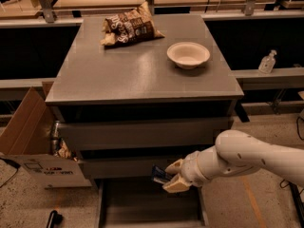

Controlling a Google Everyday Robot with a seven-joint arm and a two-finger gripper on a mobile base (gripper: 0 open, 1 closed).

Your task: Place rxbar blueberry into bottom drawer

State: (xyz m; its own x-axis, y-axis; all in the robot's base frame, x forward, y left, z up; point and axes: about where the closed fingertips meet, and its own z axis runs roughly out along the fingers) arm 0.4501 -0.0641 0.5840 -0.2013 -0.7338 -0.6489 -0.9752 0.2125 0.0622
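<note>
Camera view: the gripper (170, 177) is clamped on the rxbar blueberry (159, 174), held just above the open bottom drawer (137, 204) at its rear. Advise lowering it over the tray interior, clear of the middle drawer front (123, 167), before letting go.

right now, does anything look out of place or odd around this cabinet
Nothing looks spilled or damaged. The chip bag lies crumpled on the cabinet top, and the cardboard box beside it has a flap splayed open. The end effector holds the rxbar blueberry over the open bottom drawer.
</note>
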